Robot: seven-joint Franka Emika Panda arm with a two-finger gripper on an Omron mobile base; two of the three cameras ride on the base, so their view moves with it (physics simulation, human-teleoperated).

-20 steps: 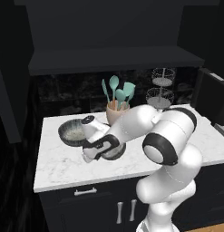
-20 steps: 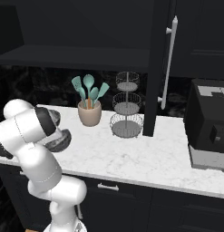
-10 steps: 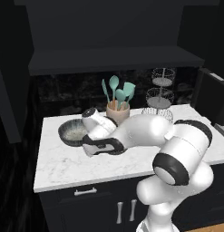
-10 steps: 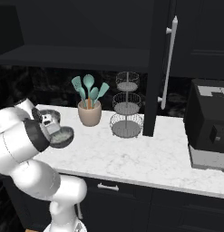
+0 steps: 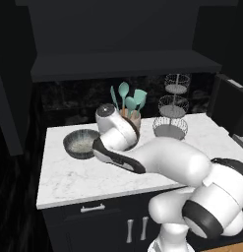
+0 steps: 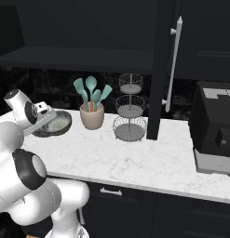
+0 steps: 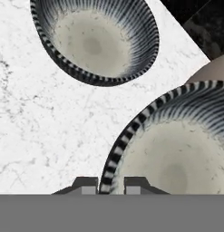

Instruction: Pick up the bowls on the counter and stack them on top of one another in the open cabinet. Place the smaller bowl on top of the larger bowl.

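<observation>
In the hand view, the end effector (image 7: pixel 110 185) straddles the near rim of a bowl (image 7: pixel 177 154), one fingertip outside the wall and one inside; the tips sit close against the rim, so it reads as pinching that bowl, though actual contact cannot be confirmed. This bowl looms large because it is nearest the camera; which of the two bowls it is cannot be told with certainty from that view. Just beyond it, a second bowl (image 7: pixel 97 43) rests upright on the white marble bench (image 7: pixel 36 136), apart from the first. In the left base view, that resting bowl (image 5: pixel 81 143) sits on the bench (image 5: pixel 83 182) to the left of the arm's wrist, near the beige utensil cup (image 5: pixel 133 118) holding teal utensils. Further back stands the wire tiered stand (image 5: pixel 170 117). Above, the shelf ledge of the open cabinet (image 5: pixel 123 64) carries nothing that can be made out. Judgement on progress: early stage; one bowl appears gripped and lifted above the bench, neither bowl is on the shelf, and both placements and the stacking remain. No brands, labels or legible writing are visible.
</observation>
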